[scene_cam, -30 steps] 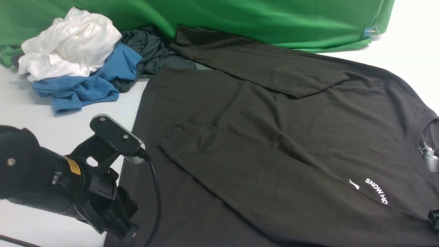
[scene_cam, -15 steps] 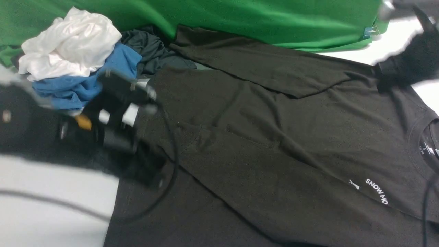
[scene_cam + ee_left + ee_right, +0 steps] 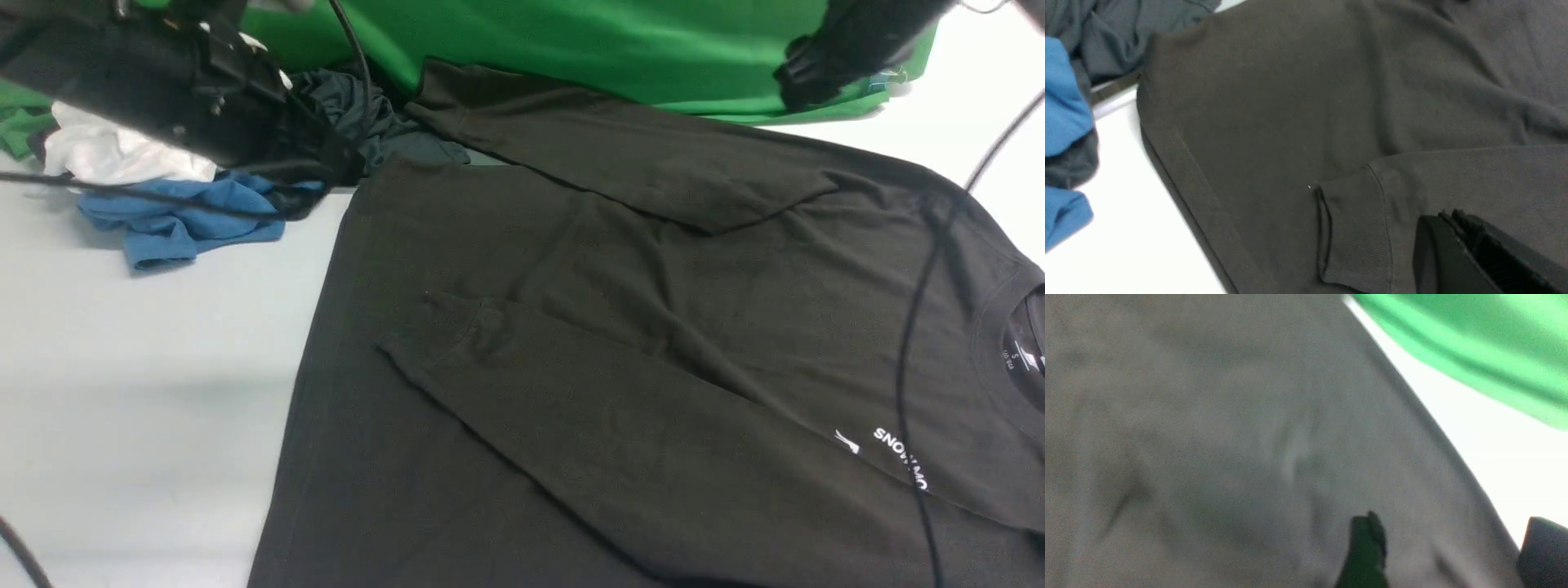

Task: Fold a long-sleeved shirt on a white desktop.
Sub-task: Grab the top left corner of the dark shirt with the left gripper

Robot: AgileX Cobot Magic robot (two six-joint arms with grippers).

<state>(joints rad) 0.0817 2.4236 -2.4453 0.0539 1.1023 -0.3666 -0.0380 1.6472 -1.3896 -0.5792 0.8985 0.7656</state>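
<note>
The long-sleeved shirt (image 3: 653,327) lies flat on the white desktop (image 3: 147,343), collar (image 3: 1000,327) to the right and hem to the left. Both sleeves are folded across its body, and the near sleeve's cuff (image 3: 437,327) rests mid-shirt. White lettering (image 3: 898,457) peeks out beside the near sleeve. My left gripper (image 3: 335,167) hangs raised at the back left, shut and empty; the left wrist view shows it (image 3: 1449,216) above the cuff (image 3: 1355,228). My right gripper (image 3: 796,82) is raised at the back right, open (image 3: 1453,543) over the shirt's edge, holding nothing.
A pile of white (image 3: 114,151), blue (image 3: 188,220) and dark grey (image 3: 367,114) garments sits at the back left. A green cloth (image 3: 588,49) runs along the back. A black cable (image 3: 910,367) hangs in front of the shirt on the right.
Both arms rose and swung toward the back: the left from the shirt's hem at front left, the right from the collar side. The shirt stayed put.
</note>
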